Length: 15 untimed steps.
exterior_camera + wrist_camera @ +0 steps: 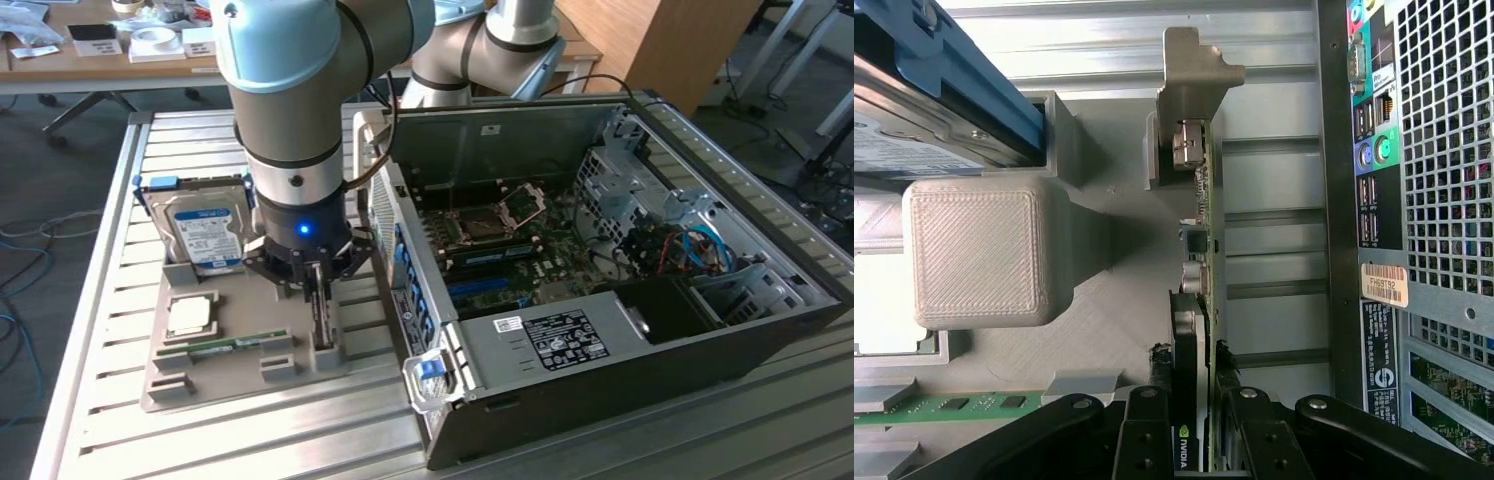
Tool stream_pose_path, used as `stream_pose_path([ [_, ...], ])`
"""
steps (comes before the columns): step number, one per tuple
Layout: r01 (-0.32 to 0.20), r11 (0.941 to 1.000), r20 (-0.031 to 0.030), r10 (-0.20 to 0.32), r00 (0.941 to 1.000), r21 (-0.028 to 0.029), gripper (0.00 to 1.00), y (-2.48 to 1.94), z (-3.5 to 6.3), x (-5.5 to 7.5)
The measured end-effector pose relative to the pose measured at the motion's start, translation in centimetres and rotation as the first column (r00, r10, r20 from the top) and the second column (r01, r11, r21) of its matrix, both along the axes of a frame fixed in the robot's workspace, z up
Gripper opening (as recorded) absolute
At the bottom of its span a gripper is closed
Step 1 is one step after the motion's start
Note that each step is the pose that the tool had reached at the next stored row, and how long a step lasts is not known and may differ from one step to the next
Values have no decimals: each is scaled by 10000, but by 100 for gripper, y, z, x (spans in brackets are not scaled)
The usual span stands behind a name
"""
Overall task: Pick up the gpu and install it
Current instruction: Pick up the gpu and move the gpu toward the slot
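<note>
The gpu (1199,250) stands on edge in a slot of the grey holder tray (227,385), with its green board, dark face and metal end bracket (1189,90) all showing. My gripper (1194,370) reaches straight down over it, one black finger on each face, and the fingers (1157,375) press against the card. In the exterior view the gripper (314,285) sits low over the gpu (322,325), just beside the open computer case (601,270). The card still rests in its slot.
The tray also holds a hard drive (207,235) standing in its blue frame, a CPU (191,315) and a RAM stick (220,347). The case's perforated rear panel (1434,150) is close beside the card. Inside the case lies the motherboard (514,245). Everything rests on a slatted metal table (107,250).
</note>
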State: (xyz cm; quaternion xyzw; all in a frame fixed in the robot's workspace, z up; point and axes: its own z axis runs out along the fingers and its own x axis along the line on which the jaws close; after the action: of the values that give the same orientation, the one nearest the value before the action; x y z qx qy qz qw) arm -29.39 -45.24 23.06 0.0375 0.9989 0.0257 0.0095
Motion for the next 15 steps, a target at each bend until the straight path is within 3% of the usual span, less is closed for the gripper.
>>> stream_pose_path([
  [15,0,10000,0,0,10000,0,27,0,0,0],
])
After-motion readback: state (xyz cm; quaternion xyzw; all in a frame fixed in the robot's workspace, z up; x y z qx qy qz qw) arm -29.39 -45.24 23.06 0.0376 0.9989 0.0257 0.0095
